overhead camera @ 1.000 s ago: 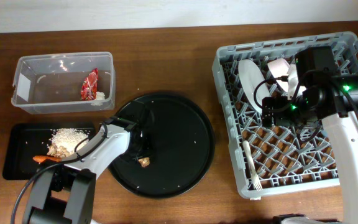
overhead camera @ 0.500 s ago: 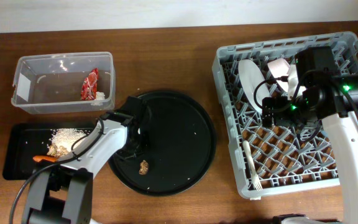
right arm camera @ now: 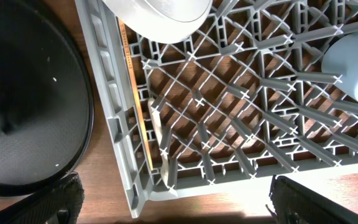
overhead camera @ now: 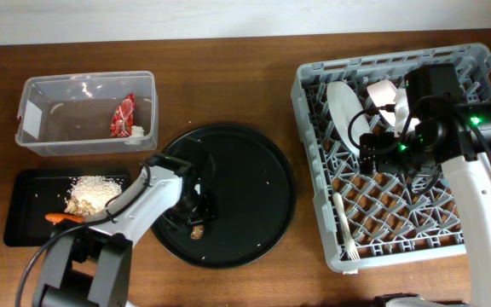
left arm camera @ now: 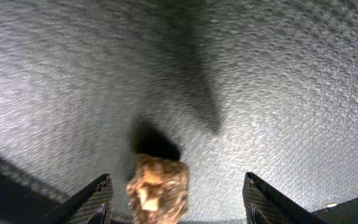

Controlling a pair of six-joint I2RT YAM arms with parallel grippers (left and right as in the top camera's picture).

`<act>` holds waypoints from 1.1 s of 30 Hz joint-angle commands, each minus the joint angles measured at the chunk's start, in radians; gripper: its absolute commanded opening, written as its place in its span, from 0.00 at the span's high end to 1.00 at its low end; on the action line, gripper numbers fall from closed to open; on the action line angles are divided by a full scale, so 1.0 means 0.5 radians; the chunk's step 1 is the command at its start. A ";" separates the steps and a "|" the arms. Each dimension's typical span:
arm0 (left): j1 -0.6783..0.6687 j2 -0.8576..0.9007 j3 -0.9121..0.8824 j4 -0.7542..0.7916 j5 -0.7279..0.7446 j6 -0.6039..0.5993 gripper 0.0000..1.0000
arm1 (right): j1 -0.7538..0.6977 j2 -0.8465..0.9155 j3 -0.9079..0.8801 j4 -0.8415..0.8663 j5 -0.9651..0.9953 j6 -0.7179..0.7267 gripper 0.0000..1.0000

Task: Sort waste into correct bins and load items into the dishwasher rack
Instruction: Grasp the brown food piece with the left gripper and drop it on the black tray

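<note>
Small brown chunk (left arm camera: 157, 190) sits on the round black tray (overhead camera: 254, 183), toward its front-left. Left gripper (left arm camera: 179, 202) straddles it, jaws wide apart, chunk off-centre between them. Right gripper (right arm camera: 179, 205), also spread, hangs over the dishwasher rack (overhead camera: 307, 128), well off the tray.

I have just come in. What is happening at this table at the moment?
The left gripper is low over the large round black tray, jaws open on either side of the small brown chunk, not yet closed on it. The right gripper hangs open above the dishwasher rack, which holds a white plate, a white cup and a fork. The red wrapper lies in the clear tub; rice scraps and a carrot lie in the shallow black tray.
</note>
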 commanded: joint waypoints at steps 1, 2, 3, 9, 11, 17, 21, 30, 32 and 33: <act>-0.076 -0.027 -0.123 0.053 -0.023 0.026 0.34 | -0.011 0.008 0.013 -0.003 0.017 0.000 0.01; -0.085 -0.027 -0.153 0.072 -0.049 0.026 0.34 | -0.011 0.008 0.013 -0.002 0.017 0.000 0.01; -0.086 -0.027 -0.169 0.089 -0.057 0.026 0.35 | -0.011 0.008 0.012 -0.002 0.017 0.000 0.01; -0.084 -0.027 -0.143 0.112 -0.126 0.029 0.97 | -0.011 0.008 0.012 -0.003 0.017 0.000 0.01; -0.066 -0.027 -0.060 0.044 -0.192 0.034 1.00 | -0.011 0.008 0.012 -0.005 0.017 0.000 0.01; 0.139 -0.055 0.271 -0.263 -0.369 0.035 1.00 | -0.011 0.008 0.013 -0.010 0.018 -0.001 0.01; 0.429 -0.153 0.379 -0.334 -0.370 0.034 1.00 | -0.011 0.008 0.013 -0.010 0.018 -0.001 0.01; 1.479 -0.198 0.378 -0.137 -0.399 0.033 1.00 | -0.011 0.008 0.013 -0.008 0.018 -0.001 0.01; 1.600 -0.198 0.378 -0.094 -0.401 0.032 0.99 | -0.011 0.009 0.012 -0.008 0.018 -0.001 0.01; 1.670 -0.196 0.378 -0.070 -0.408 0.032 0.99 | -0.011 0.008 0.013 -0.008 0.018 0.000 0.01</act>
